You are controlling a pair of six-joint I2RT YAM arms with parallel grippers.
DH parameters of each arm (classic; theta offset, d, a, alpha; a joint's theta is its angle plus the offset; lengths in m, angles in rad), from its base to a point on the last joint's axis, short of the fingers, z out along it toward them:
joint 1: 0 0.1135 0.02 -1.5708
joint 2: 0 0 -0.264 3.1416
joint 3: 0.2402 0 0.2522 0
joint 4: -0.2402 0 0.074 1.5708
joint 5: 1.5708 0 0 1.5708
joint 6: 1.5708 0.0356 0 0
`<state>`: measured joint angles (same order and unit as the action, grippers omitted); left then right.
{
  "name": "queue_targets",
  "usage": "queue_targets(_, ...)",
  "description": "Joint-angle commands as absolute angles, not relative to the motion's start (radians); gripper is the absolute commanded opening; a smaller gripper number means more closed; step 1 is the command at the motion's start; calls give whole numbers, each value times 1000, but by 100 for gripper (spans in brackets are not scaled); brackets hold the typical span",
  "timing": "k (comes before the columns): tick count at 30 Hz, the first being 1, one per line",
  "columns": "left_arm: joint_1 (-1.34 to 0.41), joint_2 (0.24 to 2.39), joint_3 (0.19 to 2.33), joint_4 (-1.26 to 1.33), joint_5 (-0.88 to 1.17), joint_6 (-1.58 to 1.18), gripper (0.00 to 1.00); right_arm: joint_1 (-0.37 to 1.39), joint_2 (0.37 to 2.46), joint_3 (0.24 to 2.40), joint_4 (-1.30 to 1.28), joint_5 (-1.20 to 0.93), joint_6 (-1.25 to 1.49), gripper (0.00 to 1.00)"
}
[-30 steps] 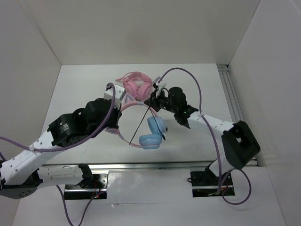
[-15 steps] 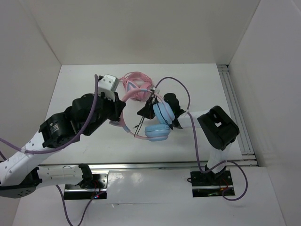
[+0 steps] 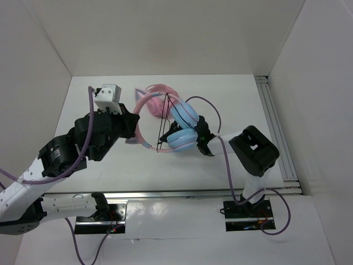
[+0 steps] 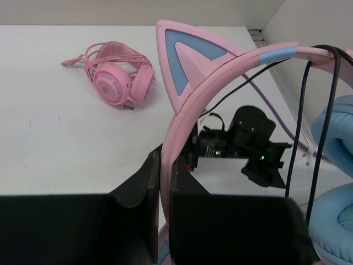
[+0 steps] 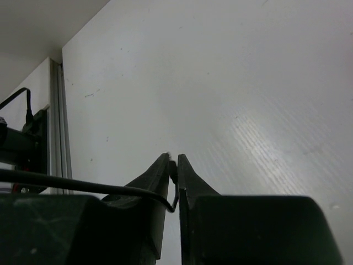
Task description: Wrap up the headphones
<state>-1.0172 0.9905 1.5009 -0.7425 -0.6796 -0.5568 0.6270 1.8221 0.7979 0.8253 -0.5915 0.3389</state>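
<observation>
The headphones (image 3: 185, 115) hang above the middle of the table (image 3: 94, 99), stretched between the two arms. The thin pink headband (image 4: 231, 69) curves up and over to the right. One pink cat ear (image 4: 187, 61) with a blue centre stands on its upper edge. The two light blue ear cups (image 3: 181, 139) sit one behind the other at the right end of the band, just beside the right arm's black wrist (image 4: 242, 141).

The black cable (image 3: 162, 124) runs from the top of the band down past the cups in taut, near-straight lines. In the left wrist view two strands cross over the band beside the upper cup.

The left gripper (image 4: 165, 171) is clenched on the lower left part of the headband, with the band running up between its two dark fingers. From overhead it (image 3: 131, 124) sits at the left end of the pink arc.

The right gripper (image 5: 172, 161) has its jaws drawn almost together on the cable (image 5: 83, 186). The cable comes in from the left, bends and passes into the narrow slot between the fingers. From overhead this gripper is mostly hidden under the ear cups.

A second set, the all-pink headphones (image 4: 118, 83), lies flat on the table behind the held pair, apart from both grippers. A metal rail (image 3: 273, 121) runs along the table's right edge.
</observation>
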Motion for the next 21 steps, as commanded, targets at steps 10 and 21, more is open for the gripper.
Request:
queue_targets(10, -1022, 966, 1545, -600, -782, -664, 0, 698, 1896, 801, 948, -569, 382, 20)
queue_targets(21, -1022, 966, 1536, -600, -853, -692, 0, 707, 1925, 772, 1015, -569, 402, 24)
